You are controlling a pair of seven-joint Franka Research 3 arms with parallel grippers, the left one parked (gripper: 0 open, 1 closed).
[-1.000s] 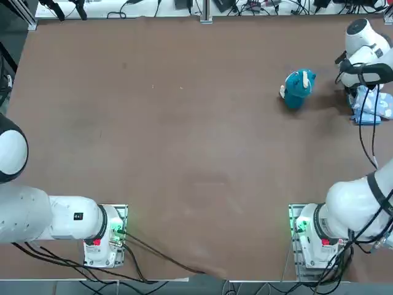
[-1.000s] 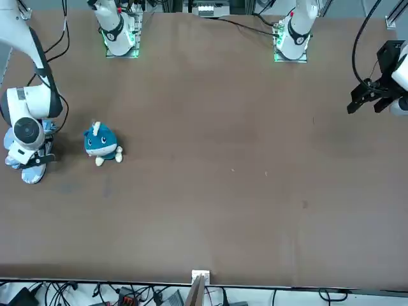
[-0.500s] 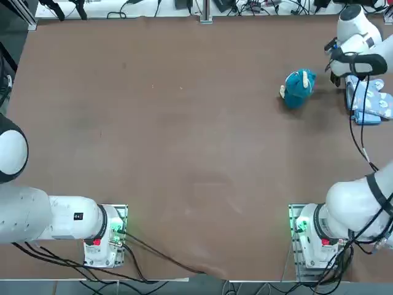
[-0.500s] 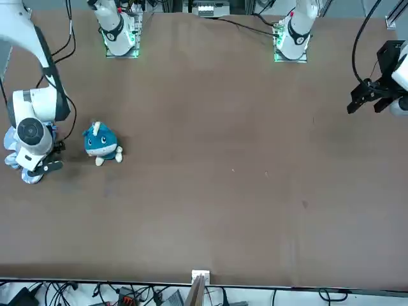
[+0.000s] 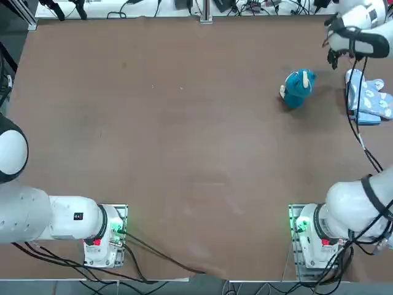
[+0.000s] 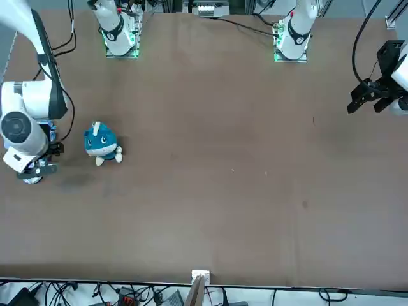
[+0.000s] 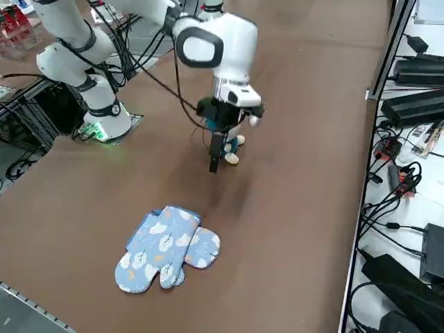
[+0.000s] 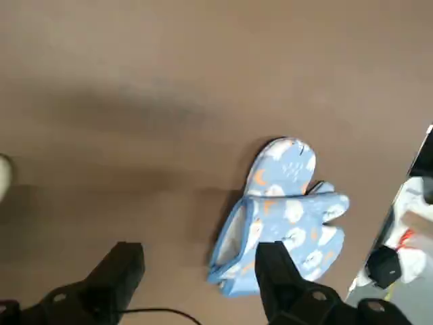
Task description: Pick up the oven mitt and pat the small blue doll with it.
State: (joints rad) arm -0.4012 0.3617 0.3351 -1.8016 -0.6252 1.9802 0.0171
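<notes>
Right gripper (image 8: 196,271) up off table, fingers spread wide, nothing held. Mitt (image 8: 281,217) flat on table just beyond fingertips, a bit to one side, apart from them. Doll (image 5: 298,88) upright on other side of gripper, near but not touching. Mitt not in grip, no contact w/ doll; fits either pre-pickup or post-pat w/ mitt set back down. Mitt hidden by arm in front view; doll mostly behind gripper in side view.

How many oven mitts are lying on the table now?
1. The oven mitt lies flat near the table's right edge, apart from the blue doll; the open right gripper hangs above the table between them.
</notes>
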